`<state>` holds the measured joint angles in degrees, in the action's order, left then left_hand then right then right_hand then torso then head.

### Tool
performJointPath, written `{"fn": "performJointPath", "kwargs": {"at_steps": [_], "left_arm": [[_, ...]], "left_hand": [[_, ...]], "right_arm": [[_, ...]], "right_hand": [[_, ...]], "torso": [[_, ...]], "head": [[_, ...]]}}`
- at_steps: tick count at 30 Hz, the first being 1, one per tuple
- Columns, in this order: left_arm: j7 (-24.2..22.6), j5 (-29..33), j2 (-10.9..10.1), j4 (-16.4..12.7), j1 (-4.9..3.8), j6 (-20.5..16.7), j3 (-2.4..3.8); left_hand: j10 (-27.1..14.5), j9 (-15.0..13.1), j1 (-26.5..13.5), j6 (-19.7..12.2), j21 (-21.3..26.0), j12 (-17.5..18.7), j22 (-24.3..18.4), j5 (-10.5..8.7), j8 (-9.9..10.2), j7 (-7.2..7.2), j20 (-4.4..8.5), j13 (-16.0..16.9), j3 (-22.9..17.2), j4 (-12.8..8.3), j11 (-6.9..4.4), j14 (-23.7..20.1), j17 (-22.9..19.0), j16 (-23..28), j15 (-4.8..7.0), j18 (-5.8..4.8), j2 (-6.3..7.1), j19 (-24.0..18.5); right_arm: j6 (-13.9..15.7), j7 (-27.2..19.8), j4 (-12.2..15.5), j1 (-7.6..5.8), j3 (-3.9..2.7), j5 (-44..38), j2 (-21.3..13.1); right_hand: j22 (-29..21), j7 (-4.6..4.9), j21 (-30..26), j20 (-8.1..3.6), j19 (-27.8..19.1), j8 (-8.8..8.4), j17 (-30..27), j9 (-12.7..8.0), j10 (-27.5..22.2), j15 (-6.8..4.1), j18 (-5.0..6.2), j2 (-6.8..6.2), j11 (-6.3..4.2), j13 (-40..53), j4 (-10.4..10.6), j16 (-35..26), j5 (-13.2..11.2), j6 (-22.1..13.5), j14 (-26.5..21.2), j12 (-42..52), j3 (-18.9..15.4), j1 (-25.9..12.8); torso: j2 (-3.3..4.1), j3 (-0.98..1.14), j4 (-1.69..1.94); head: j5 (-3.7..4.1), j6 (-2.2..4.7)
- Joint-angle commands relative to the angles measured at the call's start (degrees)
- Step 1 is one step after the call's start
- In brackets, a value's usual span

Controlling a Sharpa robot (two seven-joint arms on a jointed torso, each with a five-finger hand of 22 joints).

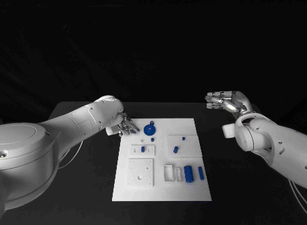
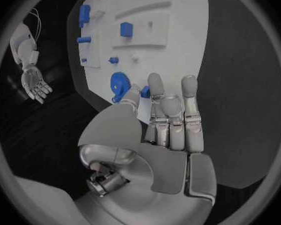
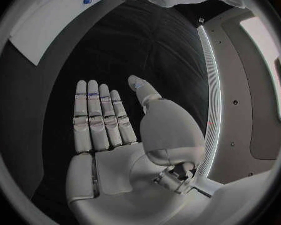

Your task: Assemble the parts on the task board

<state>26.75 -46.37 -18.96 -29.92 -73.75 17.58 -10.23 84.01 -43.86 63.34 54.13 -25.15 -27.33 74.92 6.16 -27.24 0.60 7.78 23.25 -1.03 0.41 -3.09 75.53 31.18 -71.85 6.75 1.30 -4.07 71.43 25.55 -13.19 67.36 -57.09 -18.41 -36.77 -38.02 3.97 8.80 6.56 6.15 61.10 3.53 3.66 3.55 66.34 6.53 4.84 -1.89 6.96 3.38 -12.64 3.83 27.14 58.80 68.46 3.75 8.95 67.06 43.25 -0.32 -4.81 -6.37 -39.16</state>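
There is one white task board (image 1: pixel 163 192) on one black table (image 1: pixel 79 112), and there are two hands, the left hand (image 1: pixel 126 125) and the right hand (image 1: pixel 226 101). The board carries three raised white square plates (image 1: pixel 140 172), one blue gear (image 1: pixel 150 129) and several small blue pegs (image 1: pixel 175 150). It also carries two longer blue parts side by side, one thick part (image 1: pixel 188 173) and one thin part (image 1: pixel 200 172); the tinier blue bits beside the gear are too small to count.
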Motion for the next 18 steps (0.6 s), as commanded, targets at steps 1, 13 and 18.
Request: {"fn": "performJointPath", "kwargs": {"at_steps": [1, 13, 18], "left_arm": [[-0.75, 0.72, 0.17, -0.04, 0.03, -0.1, 0.02], [-2.59, 3.02, -0.21, -0.8, 0.04, -2.93, 0.04], [-2.48, 4.79, -0.5, -1.31, 0.03, -3.55, 0.05]], "left_hand": [[1.41, 0.13, 0.22, 0.04, -0.16, -0.34, 1.0, 0.49, 0.39, -0.17, 0.09, -0.07, -0.15, -0.58, -0.03, -0.43, -0.04, -0.22, 0.1, -0.79, -1.24, -0.44], [2.05, -0.24, 3.15, 0.51, -0.58, -0.76, 1.08, 8.92, 0.0, -0.77, 0.19, 0.0, -2.7, -3.64, -0.38, 0.32, 0.97, -0.93, 0.27, -0.71, -3.05, -0.11], [2.17, -1.5, 2.49, 0.65, -1.03, -0.96, 1.08, 13.11, -0.48, -0.81, 0.13, -0.19, -5.69, -5.3, -0.41, 0.63, 1.57, -1.04, 0.27, -0.5, -3.38, -0.12]], "right_arm": [[-0.49, -0.34, -0.01, 0.0, -0.03, 0.0, 0.09], [-0.67, -0.24, -0.2, 0.0, -0.03, 0.03, 0.09], [-0.76, -0.25, -0.18, 0.0, -0.03, 0.05, -0.04]], "right_hand": [[0.02, -0.06, -0.29, 0.07, -0.41, 0.0, -0.06, -0.01, -0.31, -0.11, 0.42, 0.12, -0.04, -0.06, -0.1, -0.27, 0.27, -0.51, -0.45, -0.32, -0.24, -0.16], [0.03, -0.06, -0.27, 0.07, -0.4, 0.01, -0.05, -0.01, -0.32, -0.1, 0.42, 0.16, -0.04, -0.06, -0.02, -0.27, 0.3, -0.52, -0.46, -0.32, -0.33, -0.16], [0.02, -0.07, -0.28, 0.06, -0.41, 0.01, -0.05, 0.0, -0.32, -0.11, 0.43, 0.22, -0.05, -0.06, 0.02, -0.26, 0.35, -0.48, -0.46, -0.33, -0.34, -0.11]], "torso": [[0.0, -0.02, -0.02], [-0.02, -0.07, 0.08], [-0.09, -0.1, 0.11]], "head": [[0.02, -0.01], [0.09, -0.07], [0.25, -0.12]]}}
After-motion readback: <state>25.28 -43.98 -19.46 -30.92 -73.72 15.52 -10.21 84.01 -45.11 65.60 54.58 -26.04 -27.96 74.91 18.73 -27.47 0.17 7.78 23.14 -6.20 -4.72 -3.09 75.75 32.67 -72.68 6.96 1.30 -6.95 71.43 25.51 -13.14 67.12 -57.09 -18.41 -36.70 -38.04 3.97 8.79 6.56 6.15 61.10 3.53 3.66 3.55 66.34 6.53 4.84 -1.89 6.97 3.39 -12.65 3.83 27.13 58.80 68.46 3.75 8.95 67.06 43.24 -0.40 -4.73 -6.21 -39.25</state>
